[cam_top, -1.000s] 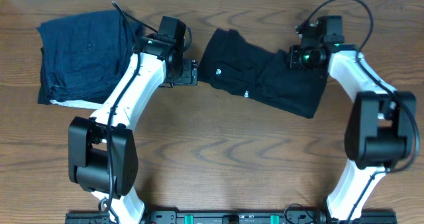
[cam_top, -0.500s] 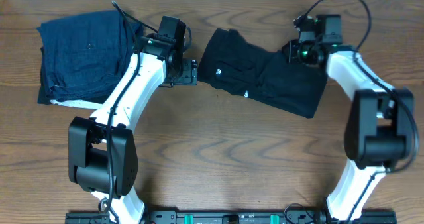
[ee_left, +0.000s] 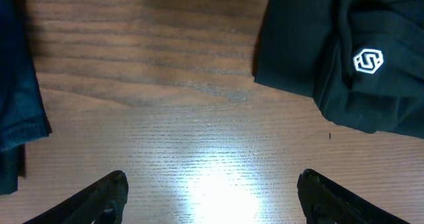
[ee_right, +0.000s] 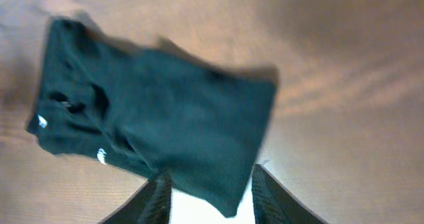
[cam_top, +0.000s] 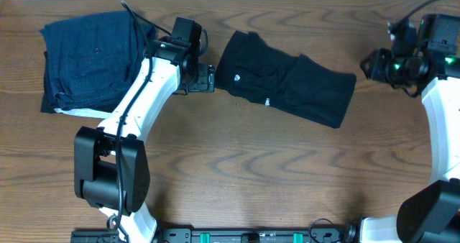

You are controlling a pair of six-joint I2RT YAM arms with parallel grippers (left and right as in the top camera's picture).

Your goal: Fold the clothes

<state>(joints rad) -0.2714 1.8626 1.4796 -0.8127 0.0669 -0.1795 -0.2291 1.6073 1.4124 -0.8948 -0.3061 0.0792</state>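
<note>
**Black T-shirt [cam_top: 287,81] lies folded on the wooden table [cam_top: 237,171], toward twelve o'clock from its centre — neither gripper touching it.**

The soft, thin fabric forms a rough oblong that slants down from left to right. It is creased and bunched at its nine o'clock end and smoother toward three o'clock, and a small white hexagonal logo [ee_left: 366,61] sits on the bunched end. The left gripper [cam_top: 208,79] hangs at the shirt's nine o'clock, just beside the hem, its fingers spread wide over bare, glossy wood grain. The right gripper [cam_top: 366,65] is at three o'clock, near the shirt but apart from it. Its dark fingers are parted with nothing between them, though its wrist view is blurred. At the table's ten o'clock lies a stack of dark navy garments [cam_top: 90,60] — roughly square, with a white layer [cam_top: 72,112] showing at its lower edge.
</note>
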